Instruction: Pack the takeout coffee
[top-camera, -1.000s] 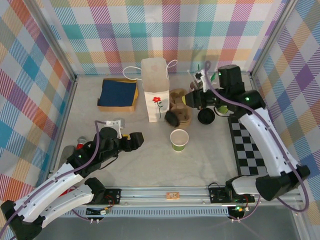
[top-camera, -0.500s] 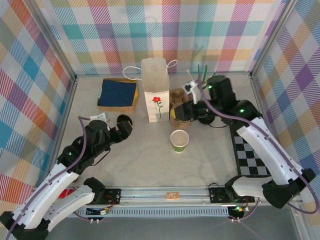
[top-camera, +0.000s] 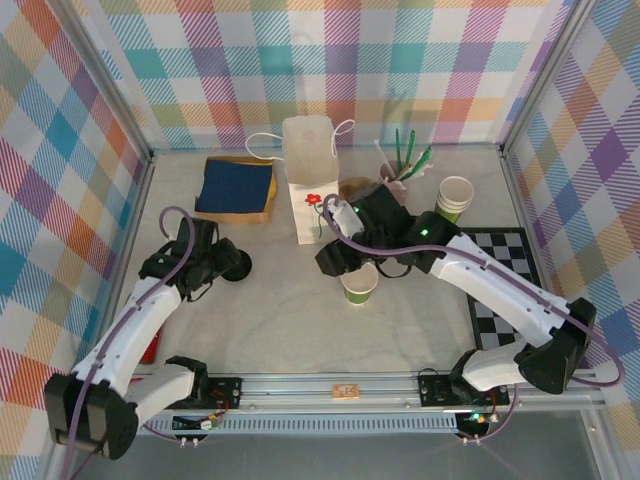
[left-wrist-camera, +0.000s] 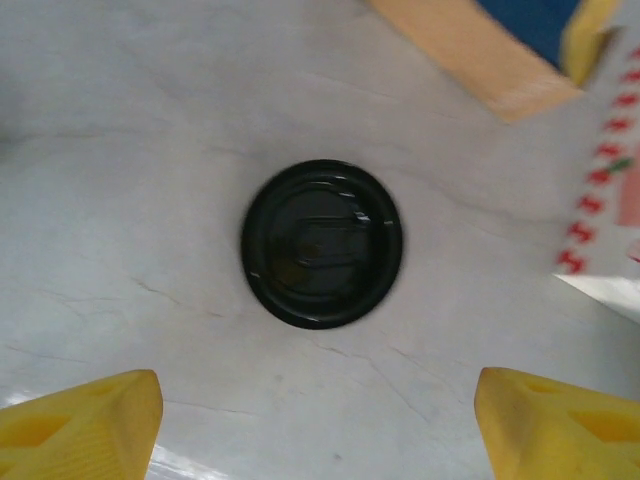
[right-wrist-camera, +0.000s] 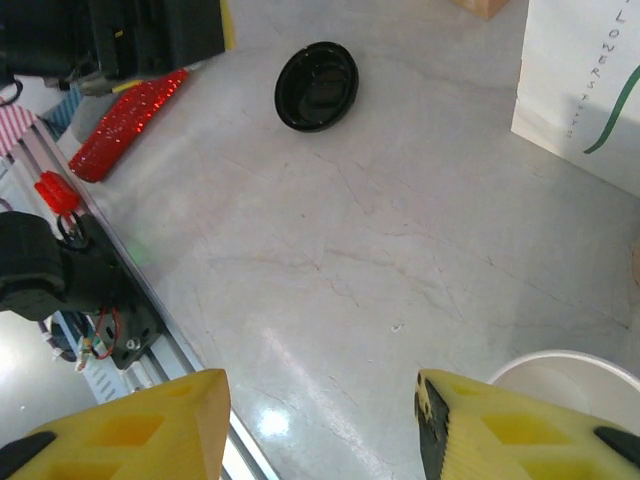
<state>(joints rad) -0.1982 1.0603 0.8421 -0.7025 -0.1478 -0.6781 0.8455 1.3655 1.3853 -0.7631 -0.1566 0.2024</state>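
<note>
**Here, both pincers stand open and a loose cup lid lies on the table**

A loose cup lid lies on the pale marbled table (top-camera: 290, 330), left of centre and to the near left of the white paper bag (top-camera: 308, 185). From straight above it reads as a round black lid (there is no cup under it). The left gripper (left-wrist-camera: 320, 415) hangs directly over it with its jaws spread wide, one at each side of the wrist view and both well clear of the lid. It holds nothing.

The right gripper (right-wrist-camera: 320, 425) is near the middle of the table, on the near side of the bag. Its jaws are a fair way apart with bare tabletop between them, and nothing is gripped. A lidless green cup (top-camera: 360, 287) stands just beside one of its fingers (its white rim shows in the corner of that wrist view). A red glittery object (right-wrist-camera: 125, 120) lies near the table's left edge.

At the far left is a tan box (top-camera: 238, 188) with a blue lining. At the far right stands a pink pot (top-camera: 403, 165) of green and white sticks, and a second green cup (top-camera: 455, 197) is just to its right. A checkered mat (top-camera: 505, 285) lies along the right side.
</note>
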